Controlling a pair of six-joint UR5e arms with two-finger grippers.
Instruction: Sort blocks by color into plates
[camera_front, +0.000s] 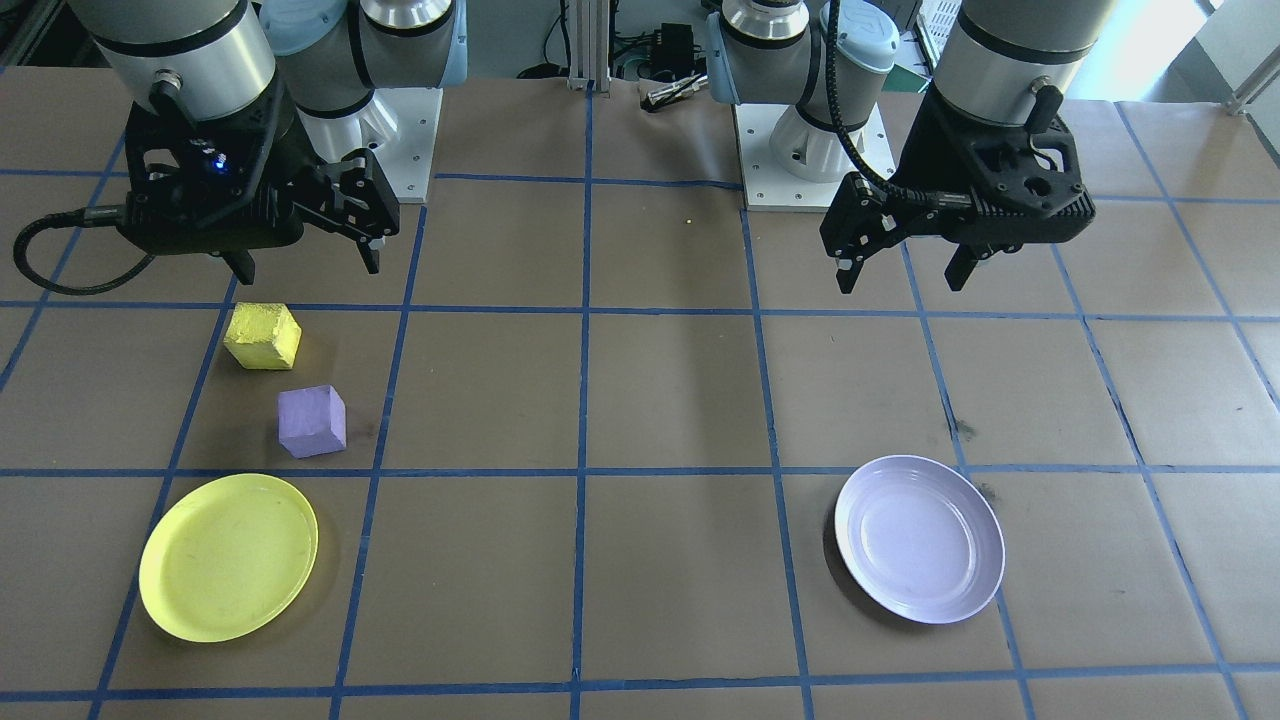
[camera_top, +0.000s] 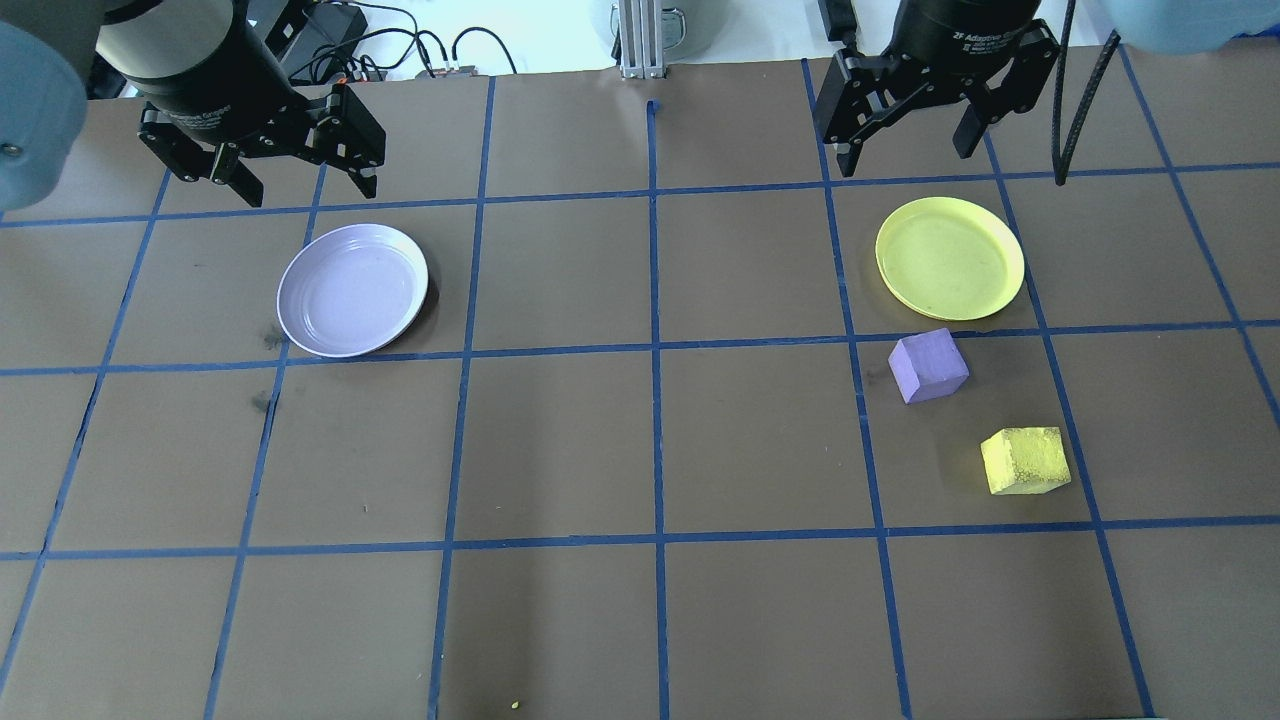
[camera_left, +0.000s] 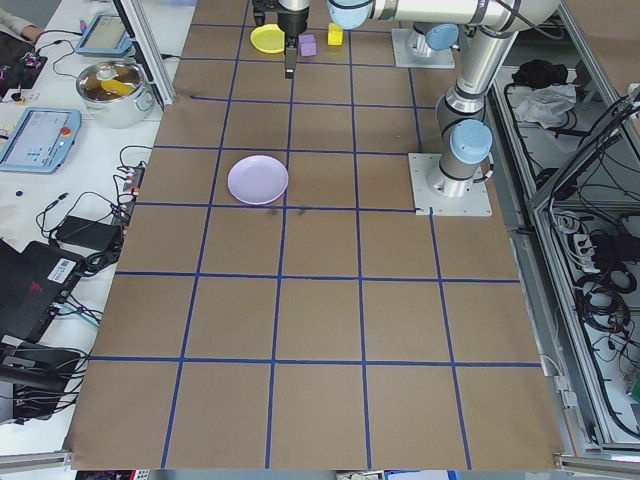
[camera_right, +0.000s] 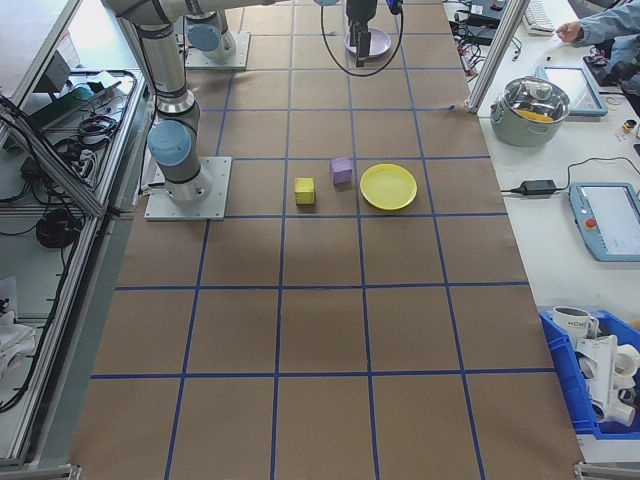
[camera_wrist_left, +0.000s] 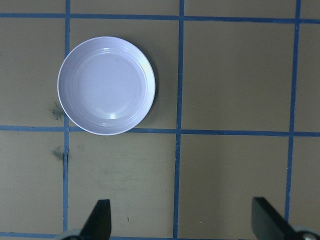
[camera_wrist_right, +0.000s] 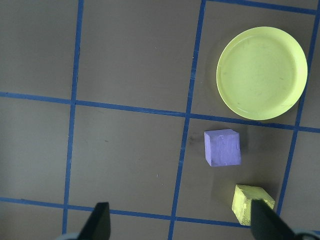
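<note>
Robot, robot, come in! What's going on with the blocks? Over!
Both grippers, left and right, open and empty. Yellow block and purple block on the table by the yellow plate; purple plate empty. Nothing in the way.

Around the purple block (camera_top: 928, 365), room is tight on two sides: the yellow plate (camera_top: 950, 258) lies just beyond it, away from the robot, and the yellow block (camera_top: 1025, 460) sits near, toward the robot. Bare table (camera_top: 640, 450) stretches from it to the lavender plate (camera_top: 352, 290).
</note>
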